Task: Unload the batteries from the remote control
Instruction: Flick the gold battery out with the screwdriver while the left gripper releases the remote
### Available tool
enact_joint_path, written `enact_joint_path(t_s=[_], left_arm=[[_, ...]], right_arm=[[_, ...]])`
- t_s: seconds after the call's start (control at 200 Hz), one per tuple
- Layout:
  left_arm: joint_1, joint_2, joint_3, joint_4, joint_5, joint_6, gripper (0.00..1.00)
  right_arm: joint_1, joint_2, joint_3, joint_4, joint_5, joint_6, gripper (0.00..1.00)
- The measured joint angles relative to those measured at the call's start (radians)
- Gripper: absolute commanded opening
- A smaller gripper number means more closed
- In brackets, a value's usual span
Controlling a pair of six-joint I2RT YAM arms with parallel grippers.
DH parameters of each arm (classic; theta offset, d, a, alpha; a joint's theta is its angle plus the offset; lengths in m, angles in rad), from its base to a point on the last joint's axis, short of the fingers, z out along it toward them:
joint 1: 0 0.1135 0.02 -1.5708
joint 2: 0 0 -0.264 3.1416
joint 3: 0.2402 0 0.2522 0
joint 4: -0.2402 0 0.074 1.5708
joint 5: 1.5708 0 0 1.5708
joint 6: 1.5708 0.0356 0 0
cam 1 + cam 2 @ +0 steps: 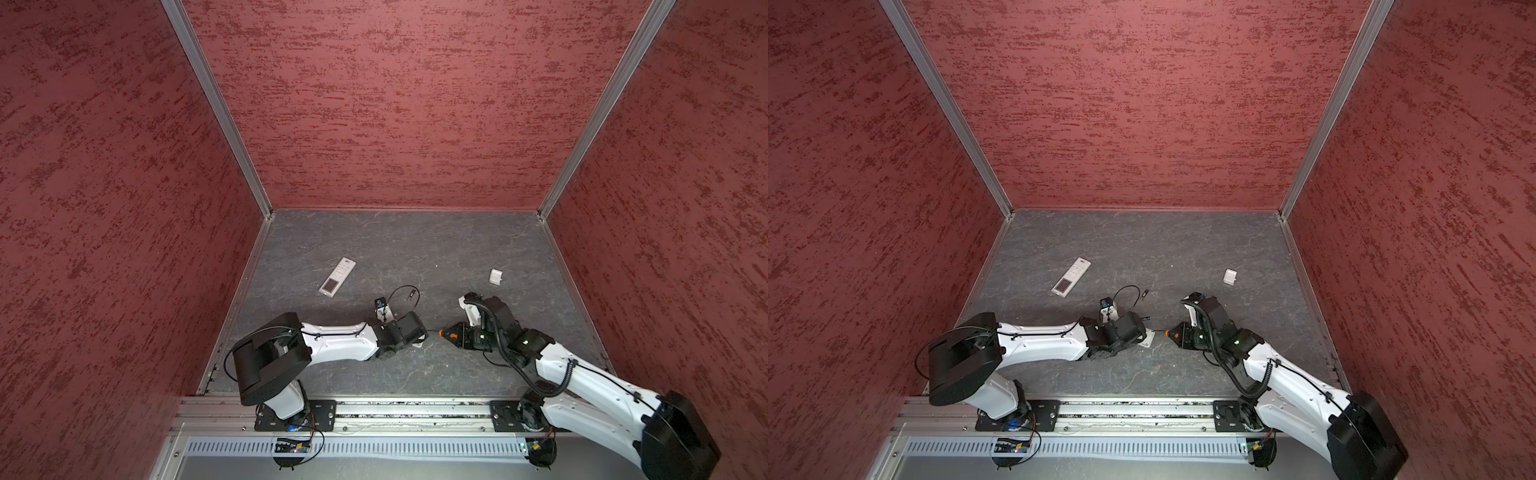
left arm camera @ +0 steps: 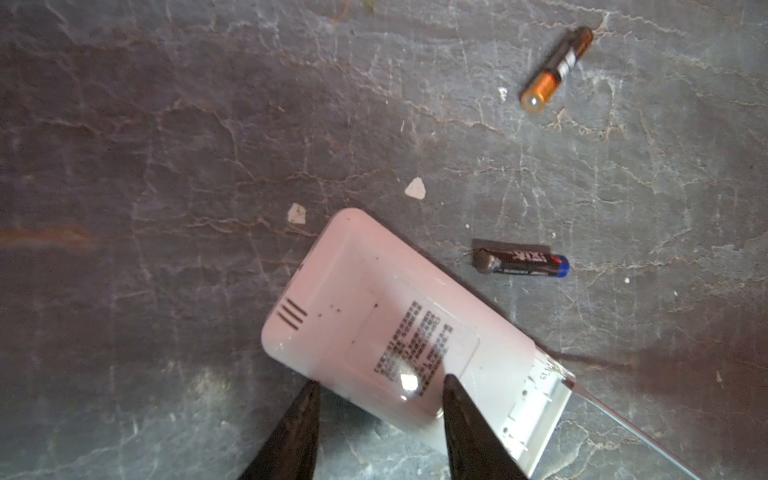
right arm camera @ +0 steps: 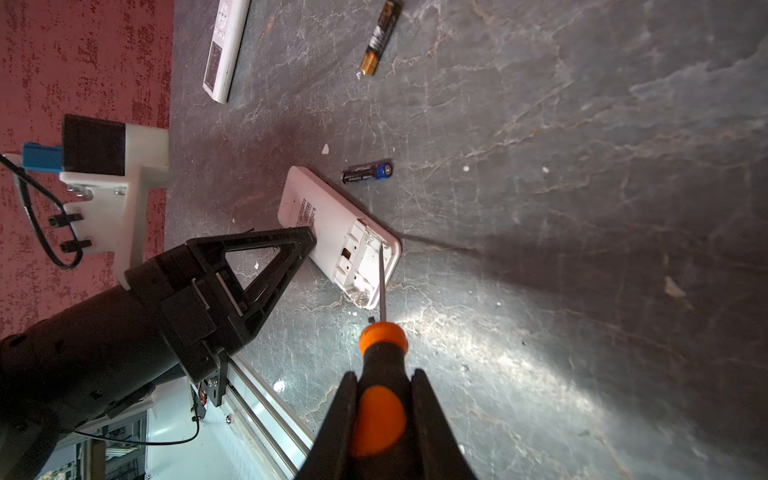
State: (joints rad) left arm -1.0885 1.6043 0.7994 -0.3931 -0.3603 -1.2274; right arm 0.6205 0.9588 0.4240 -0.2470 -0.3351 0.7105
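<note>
A white remote control (image 2: 365, 316) lies face down, its battery compartment (image 3: 359, 259) uncovered at one end. My left gripper (image 2: 381, 382) is open over it. One fingertip (image 2: 312, 388) stands at the remote's long edge and the other rests on its back. My right gripper (image 3: 384, 374) is shut on the orange-and-black screwdriver (image 3: 382, 345), whose shaft tip sits in the compartment. Two batteries lie loose on the table: a dark one with a blue end (image 2: 521, 262) beside the remote, and a black-and-copper one (image 2: 557, 68) farther off. In both top views the wrists hide most of the remote.
A second white remote (image 1: 337, 276) lies face up toward the back left. A small white cover (image 1: 495, 276) sits at the back right. Small white chips (image 2: 415, 188) dot the dark slate table. Red walls close three sides, and a metal rail (image 1: 415, 409) runs along the front.
</note>
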Motion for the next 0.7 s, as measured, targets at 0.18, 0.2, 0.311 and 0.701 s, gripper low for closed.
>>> enact_joint_path(t_s=[0.18, 0.2, 0.311, 0.701], left_arm=[[-0.001, -0.002, -0.001, 0.0, -0.002, -0.006, 0.49], [-0.001, -0.003, -0.001, -0.001, -0.002, -0.006, 0.5], [-0.001, -0.016, -0.001, -0.029, 0.002, -0.006, 0.55], [-0.013, -0.193, -0.015, -0.216, 0.072, 0.008, 0.42]], right_arm=[[-0.006, -0.003, 0.014, -0.003, 0.031, -0.001, 0.0], [-0.008, -0.005, 0.017, -0.003, 0.035, -0.001, 0.0], [-0.016, -0.02, 0.039, -0.008, 0.064, -0.002, 0.0], [-0.043, -0.101, 0.078, -0.061, 0.123, -0.008, 0.0]])
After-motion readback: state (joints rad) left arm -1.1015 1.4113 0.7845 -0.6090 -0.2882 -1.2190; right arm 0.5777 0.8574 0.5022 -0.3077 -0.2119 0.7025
